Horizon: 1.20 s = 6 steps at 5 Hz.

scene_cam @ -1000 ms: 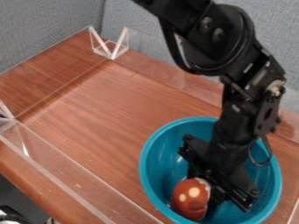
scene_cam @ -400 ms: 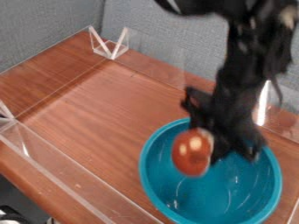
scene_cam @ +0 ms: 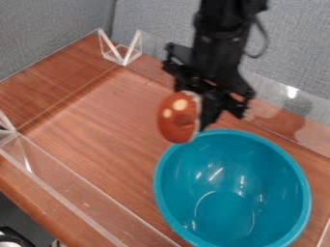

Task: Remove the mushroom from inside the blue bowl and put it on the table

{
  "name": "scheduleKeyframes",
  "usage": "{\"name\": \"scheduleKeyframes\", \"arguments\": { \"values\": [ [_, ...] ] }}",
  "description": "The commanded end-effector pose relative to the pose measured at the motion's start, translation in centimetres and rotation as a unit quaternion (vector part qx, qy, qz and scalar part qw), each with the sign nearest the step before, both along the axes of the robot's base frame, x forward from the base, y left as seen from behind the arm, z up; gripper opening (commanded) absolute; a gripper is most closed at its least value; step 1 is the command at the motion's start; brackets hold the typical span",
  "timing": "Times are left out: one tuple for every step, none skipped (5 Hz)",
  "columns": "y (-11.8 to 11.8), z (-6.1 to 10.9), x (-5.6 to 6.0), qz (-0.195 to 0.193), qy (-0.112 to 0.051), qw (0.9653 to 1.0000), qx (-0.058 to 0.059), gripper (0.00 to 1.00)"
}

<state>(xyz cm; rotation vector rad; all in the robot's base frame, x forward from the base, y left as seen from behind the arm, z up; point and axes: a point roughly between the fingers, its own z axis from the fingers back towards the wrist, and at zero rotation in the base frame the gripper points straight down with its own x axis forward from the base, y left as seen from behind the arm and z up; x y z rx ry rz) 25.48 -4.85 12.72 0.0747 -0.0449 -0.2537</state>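
We could not make out everything: the arm [scene_cam: 233, 27] ran out of the top of the view, and its upper part was cut off there. The dark linkages of the end effector [scene_cam: 194, 100] merged into one another, so the exact places where its fingertips pressed were hard to pick out, and the mushroom's stem was mostly lost among them. The mushroom [scene_cam: 177, 118] itself looked a little soft at its outline, though we could still see the red-orange cap and some pale spots facing us. We saw the end effector partly closed, neither wide nor fully drawn together, with the mushroom in its grip. The mushroom hung in the air by the upper left part of the rim of the blue bowl [scene_cam: 233, 198], with the desk [scene_cam: 91, 114] showing behind it and to its left in the view. We could not tell how high it was. Below, the blue bowl stood on the desk, its smooth inside open to us and nothing lying in it; bright glints showed on its floor. Clear walls [scene_cam: 80, 189] edged the desk, and a dark object at the lower left corner was too cut off for us to name.
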Motion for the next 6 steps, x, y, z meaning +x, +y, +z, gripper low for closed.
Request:
{"name": "scheduleKeyframes", "arguments": {
  "values": [
    [-1.3,0.4,-0.2,-0.019,-0.022,0.9996,-0.009,0.00],
    [-2.5,-0.4,-0.7,-0.038,-0.023,0.9990,-0.011,0.00],
    [-2.5,-1.9,-0.5,-0.042,-0.017,0.9989,-0.012,0.00],
    [-1.7,-2.2,0.1,-0.039,-0.018,0.9990,-0.013,0.00],
    [0.1,-1.4,-0.1,-0.029,-0.025,0.9992,-0.007,0.00],
    [3.8,-1.1,-0.4,-0.005,-0.028,0.9996,-0.005,0.00]
  ]
}}
